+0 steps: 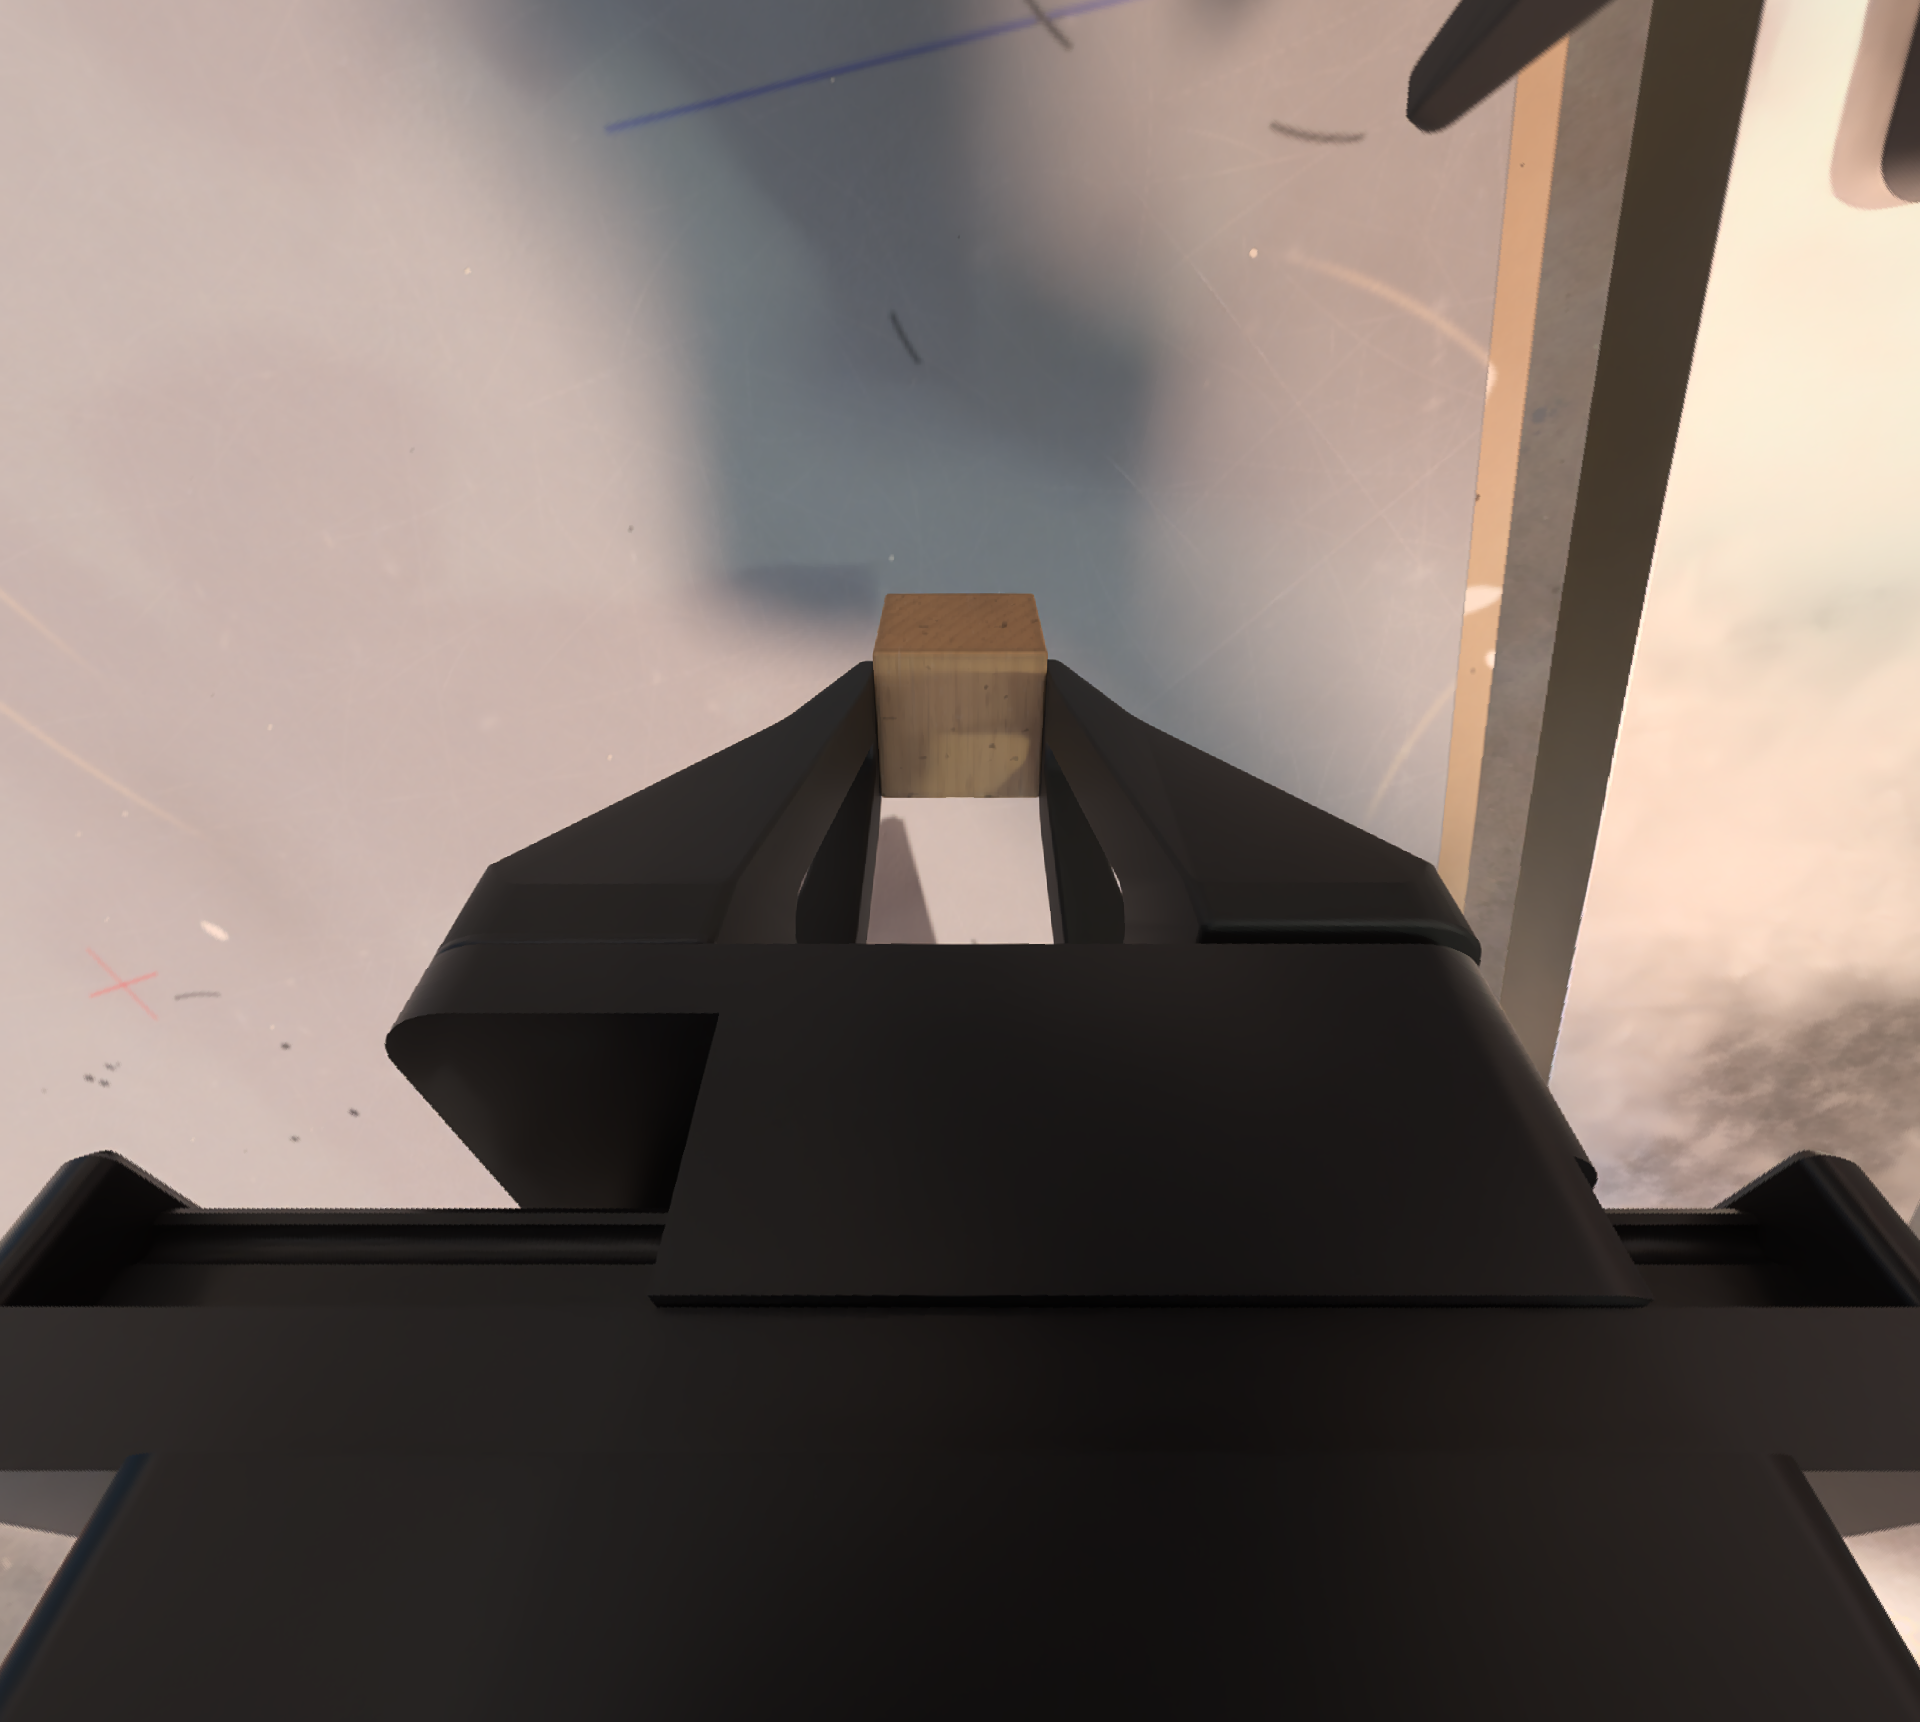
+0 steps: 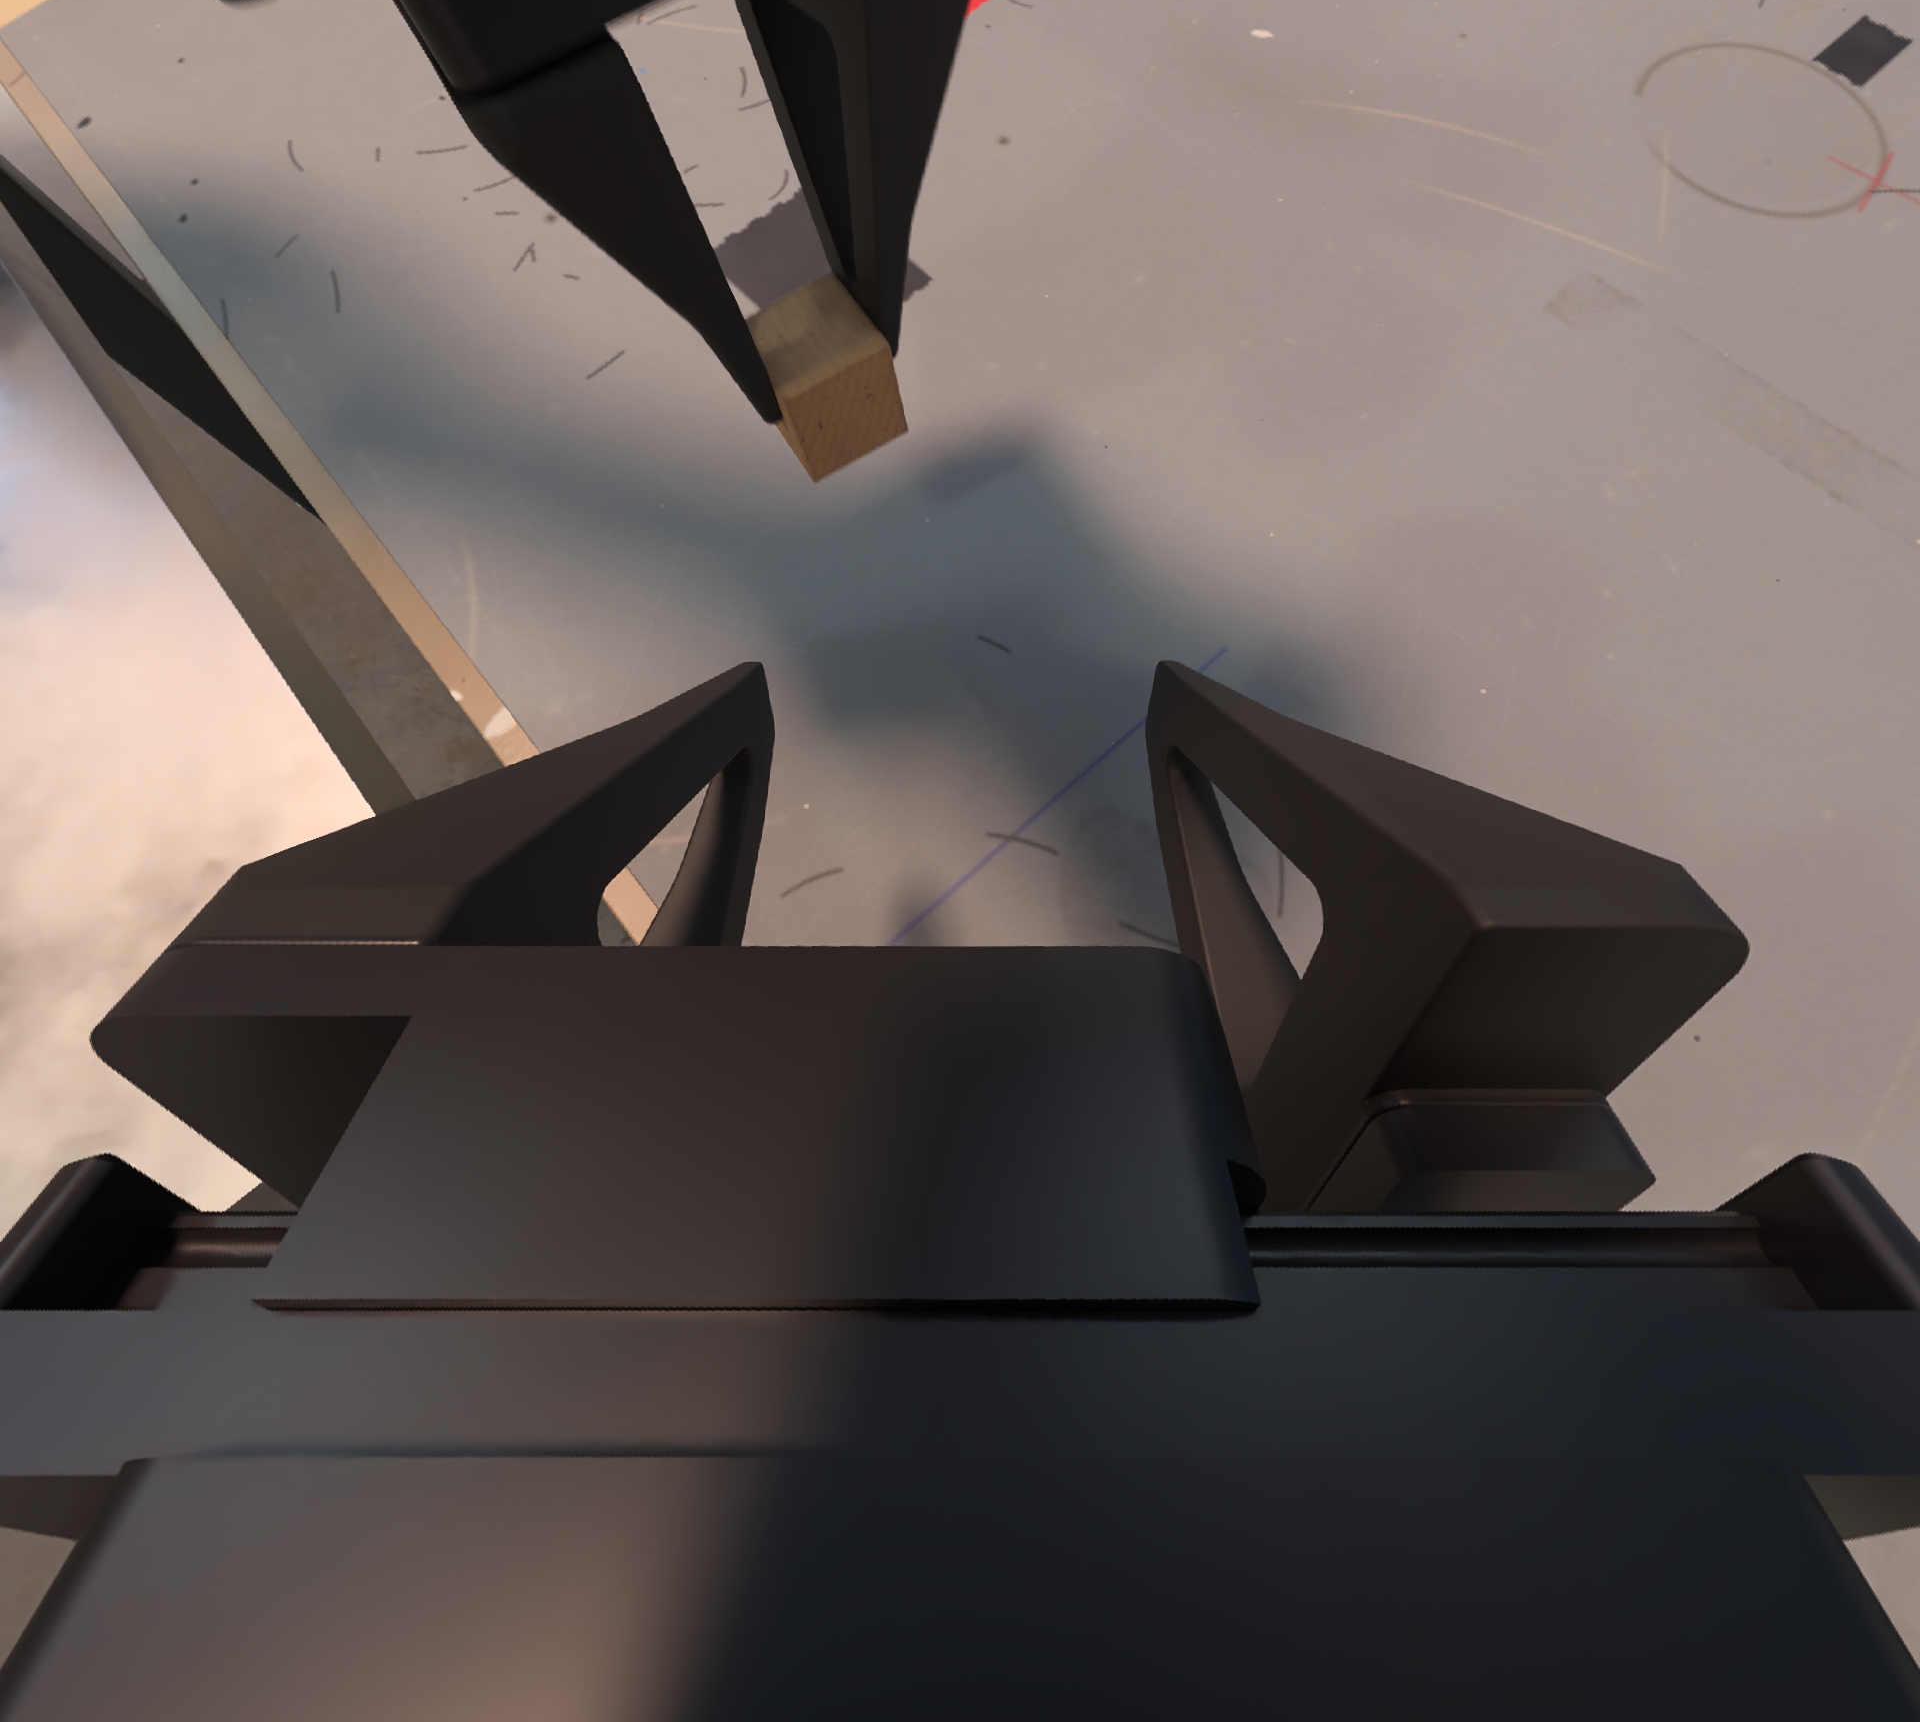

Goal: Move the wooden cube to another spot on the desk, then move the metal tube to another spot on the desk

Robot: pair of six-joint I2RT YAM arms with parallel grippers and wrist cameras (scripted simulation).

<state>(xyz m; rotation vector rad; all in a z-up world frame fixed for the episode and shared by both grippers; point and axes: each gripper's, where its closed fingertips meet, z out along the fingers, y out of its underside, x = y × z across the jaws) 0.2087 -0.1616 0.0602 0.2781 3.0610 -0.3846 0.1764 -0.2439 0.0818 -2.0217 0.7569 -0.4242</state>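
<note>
Left wrist view shows my left gripper (image 1: 958, 716) clamped on the wooden cube (image 1: 958, 696), fingers flat against two opposite faces, near the desk (image 1: 312, 322) edge. I judge the cube light, rigid and not slippery; flat parallel faces suit this grip. Right wrist view adds what the first hides: the cube hangs clear above the desk, casting a shadow, while my right gripper (image 2: 958, 696) stands wide and empty. I see no metal tube.

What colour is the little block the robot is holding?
Light tan, like pale wood. The wooden cube shows best in the left wrist view.
</note>
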